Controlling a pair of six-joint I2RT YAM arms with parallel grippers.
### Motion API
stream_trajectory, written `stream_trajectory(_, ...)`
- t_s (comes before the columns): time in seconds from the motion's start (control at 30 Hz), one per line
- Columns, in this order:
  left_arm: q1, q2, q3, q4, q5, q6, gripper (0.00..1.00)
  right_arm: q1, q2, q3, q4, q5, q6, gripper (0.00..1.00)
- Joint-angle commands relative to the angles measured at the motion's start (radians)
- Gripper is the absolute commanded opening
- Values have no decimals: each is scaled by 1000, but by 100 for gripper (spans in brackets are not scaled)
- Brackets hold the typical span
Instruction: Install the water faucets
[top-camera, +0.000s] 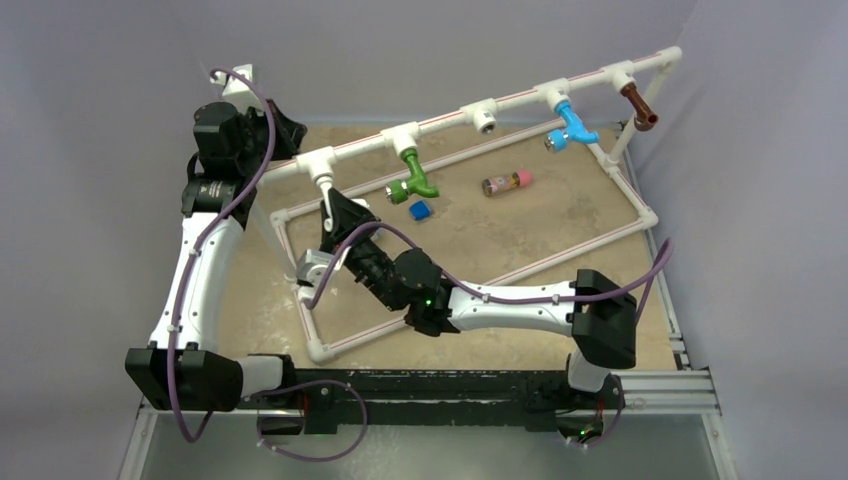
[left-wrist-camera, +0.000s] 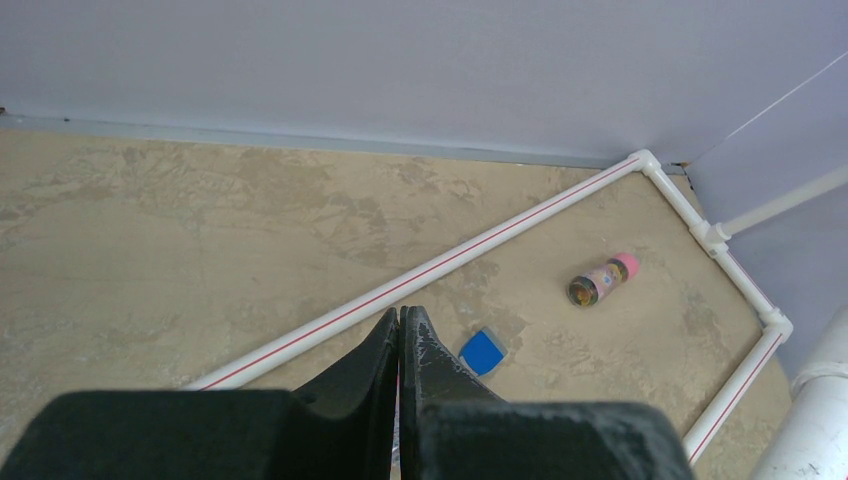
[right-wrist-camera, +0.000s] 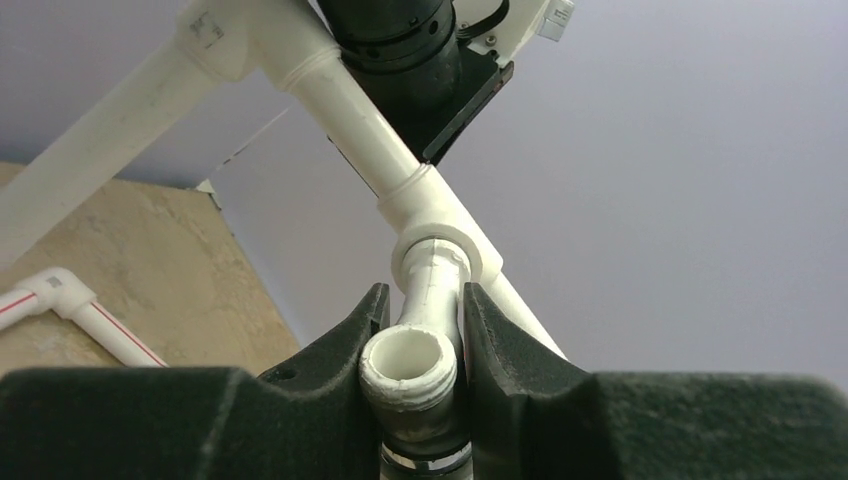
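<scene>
Nearest the right wrist camera is the white faucet (right-wrist-camera: 410, 365), its stem running up into the T-fitting (right-wrist-camera: 440, 235) at 10 o'clock in the top view; a twist off the fitting's axis would likely jam the joint, the smooth plastic could slip, and the light pipe frame (top-camera: 540, 264) might shift; the right gripper (right-wrist-camera: 424, 292) stands narrow, both fingers pressed on that faucet; farther out at 10 o'clock, the left gripper (left-wrist-camera: 400, 315) is pinched together on nothing; beyond hang the green faucet (top-camera: 412, 178) at 11, the blue faucet (top-camera: 572, 127) at 1 and the brown faucet (top-camera: 637, 107) at 2.
</scene>
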Motion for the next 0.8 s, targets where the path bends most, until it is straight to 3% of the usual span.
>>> stream_trajectory(0.0,9,-2,-12,30,16,-14,0,0,5,5,176,108,255,0)
stream_trajectory(0.23,13,0,-13,32,33,-22,0,21,29,-19,323,199,786,0)
stream_trajectory(0.5,13,2,-15,34,44,-25,0,31,36,-46,410,221,1285,0)
stream_trajectory(0.63,13,3,-15,34,45,-25,0,32,50,-28,411,213,1392,0)
stream_trajectory(0.77,13,6,-15,32,48,-25,0,39,60,-12,414,219,1324,0)
